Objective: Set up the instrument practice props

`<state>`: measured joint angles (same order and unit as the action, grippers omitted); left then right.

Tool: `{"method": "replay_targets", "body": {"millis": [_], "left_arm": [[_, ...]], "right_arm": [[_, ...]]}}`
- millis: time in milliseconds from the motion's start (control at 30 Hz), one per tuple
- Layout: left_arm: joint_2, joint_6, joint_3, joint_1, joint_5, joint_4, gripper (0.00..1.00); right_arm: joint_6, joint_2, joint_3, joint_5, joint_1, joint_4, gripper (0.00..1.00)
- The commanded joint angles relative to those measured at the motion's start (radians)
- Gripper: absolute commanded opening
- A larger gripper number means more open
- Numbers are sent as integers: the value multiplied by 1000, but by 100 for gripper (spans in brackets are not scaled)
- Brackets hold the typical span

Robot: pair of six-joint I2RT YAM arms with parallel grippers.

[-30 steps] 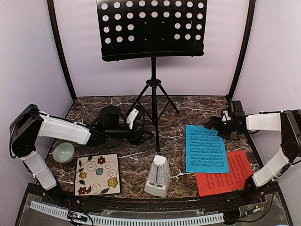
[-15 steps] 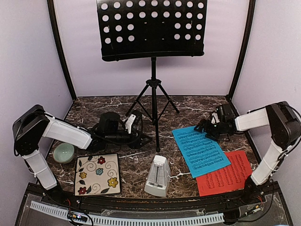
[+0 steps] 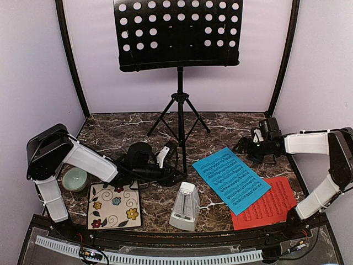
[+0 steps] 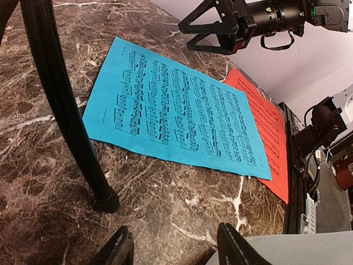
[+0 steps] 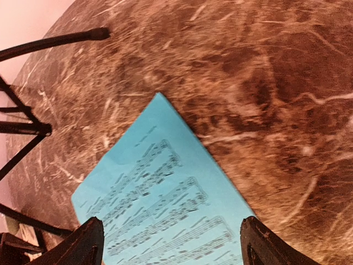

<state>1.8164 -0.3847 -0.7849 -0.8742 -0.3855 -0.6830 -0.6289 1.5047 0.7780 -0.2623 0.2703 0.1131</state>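
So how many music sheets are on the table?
2. Right of the metronome lies the blue sheet; the red sheet pokes out beneath its near-right corner. More could hide underneath.

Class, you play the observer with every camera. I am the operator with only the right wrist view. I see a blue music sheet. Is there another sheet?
Observer: Yes, a red sheet lies partly under the blue sheet.
Operator: Where is the metronome?
Observer: The metronome stands upright just in front of the music stand.
Operator: And the left hand?
Observer: The left hand is open, low beside the stand's pole, holding nothing.
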Motion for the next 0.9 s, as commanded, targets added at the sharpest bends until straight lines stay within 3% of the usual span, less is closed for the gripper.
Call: {"method": "replay_targets", "body": {"millis": [0, 367, 867], "left_arm": [[24, 10, -43, -16, -7, 5, 54], [104, 23, -122, -29, -47, 51, 54], [243, 59, -273, -59, -15, 191, 52]], "right_arm": [[70, 20, -42, 78, -62, 90, 86], [59, 175, -53, -14, -62, -2, 80], [9, 202, -56, -170, -1, -72, 67]]}}
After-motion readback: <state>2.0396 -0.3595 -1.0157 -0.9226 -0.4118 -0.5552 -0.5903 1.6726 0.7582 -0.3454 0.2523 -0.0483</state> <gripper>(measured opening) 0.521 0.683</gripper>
